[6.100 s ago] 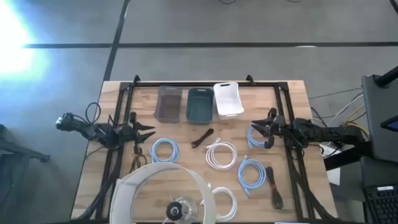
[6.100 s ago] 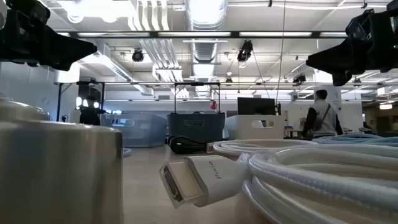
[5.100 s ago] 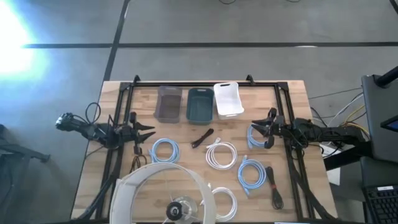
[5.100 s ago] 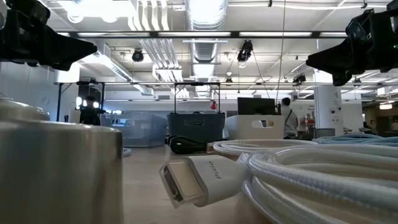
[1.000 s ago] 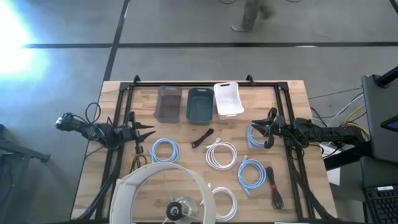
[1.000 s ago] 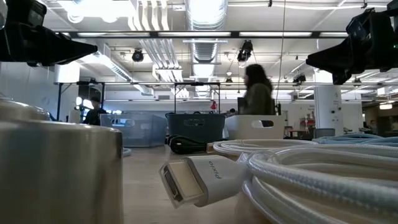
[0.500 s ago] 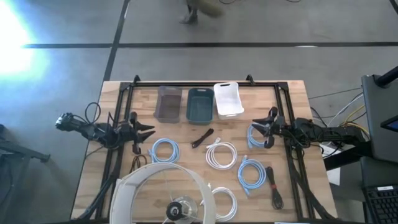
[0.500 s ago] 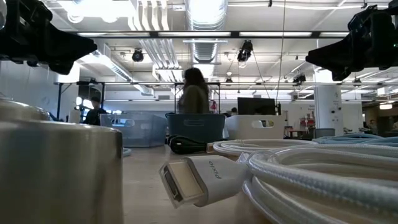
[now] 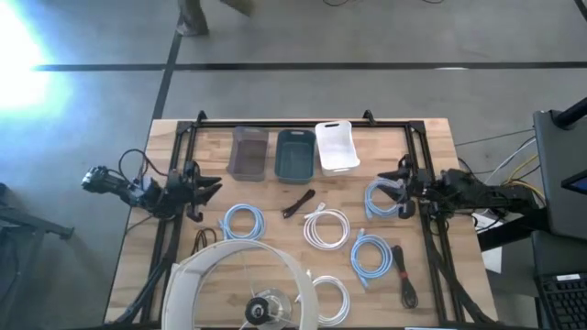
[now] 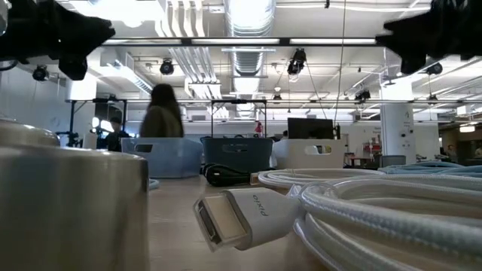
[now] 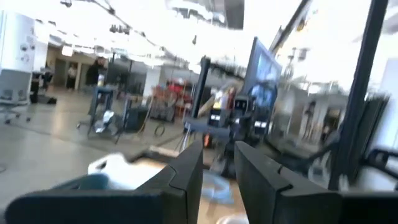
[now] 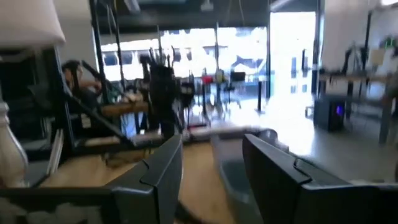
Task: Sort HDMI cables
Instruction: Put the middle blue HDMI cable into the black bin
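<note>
Your right gripper [image 9: 400, 186] hangs at the table's right edge with its dark fingers [image 12: 163, 177] spread and nothing between them, just beside a light blue coiled HDMI cable [image 9: 382, 198]. Your left gripper [image 9: 207, 188] waits at the left edge, its fingers [image 11: 186, 180] parted by a narrow gap, empty. Between the arms, on the wooden table [image 9: 431, 137], lie the other coils: light blue [image 9: 243, 221], white [image 9: 326, 227] and a small black bundle [image 9: 297, 203]. Behind them stand three small rectangular bins [image 9: 293, 151]. A white lampshade [image 9: 240, 286] covers the near side.
</note>
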Controlling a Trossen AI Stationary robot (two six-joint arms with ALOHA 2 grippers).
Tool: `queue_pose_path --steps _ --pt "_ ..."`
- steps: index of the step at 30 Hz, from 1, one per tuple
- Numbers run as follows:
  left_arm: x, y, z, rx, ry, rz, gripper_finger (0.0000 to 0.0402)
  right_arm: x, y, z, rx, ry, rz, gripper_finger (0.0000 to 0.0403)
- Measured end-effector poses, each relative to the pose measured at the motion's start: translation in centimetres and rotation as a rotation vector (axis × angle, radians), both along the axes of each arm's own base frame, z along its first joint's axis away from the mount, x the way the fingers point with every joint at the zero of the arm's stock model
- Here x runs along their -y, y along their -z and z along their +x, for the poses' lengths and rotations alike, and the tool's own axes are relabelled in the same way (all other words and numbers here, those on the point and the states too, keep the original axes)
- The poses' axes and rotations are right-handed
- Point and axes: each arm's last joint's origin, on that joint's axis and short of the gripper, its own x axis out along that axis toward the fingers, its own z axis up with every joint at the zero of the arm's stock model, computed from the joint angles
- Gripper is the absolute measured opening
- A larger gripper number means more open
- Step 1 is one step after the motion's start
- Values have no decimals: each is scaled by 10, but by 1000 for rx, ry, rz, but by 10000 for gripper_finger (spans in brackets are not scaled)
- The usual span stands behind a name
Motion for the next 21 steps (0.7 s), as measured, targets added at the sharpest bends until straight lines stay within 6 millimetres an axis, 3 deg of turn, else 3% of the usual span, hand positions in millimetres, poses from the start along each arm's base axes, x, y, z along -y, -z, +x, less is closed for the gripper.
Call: queue_pose_path --steps 4,9,17,21 --pt "-1 -6 -1 56 -5 -4 97 -1 -25 -6 49 -39 -32 166" --pt "0 -7 3 -15 -45 14 97 -2 -40 4 -5 -77 -31 167" --pt "2 -36 12 -167 -104 56 109 -2 -57 44 -186 -55 -95 167" --pt "5 -30 22 -292 -96 27 140 -2 -54 69 -300 -26 -93 167"
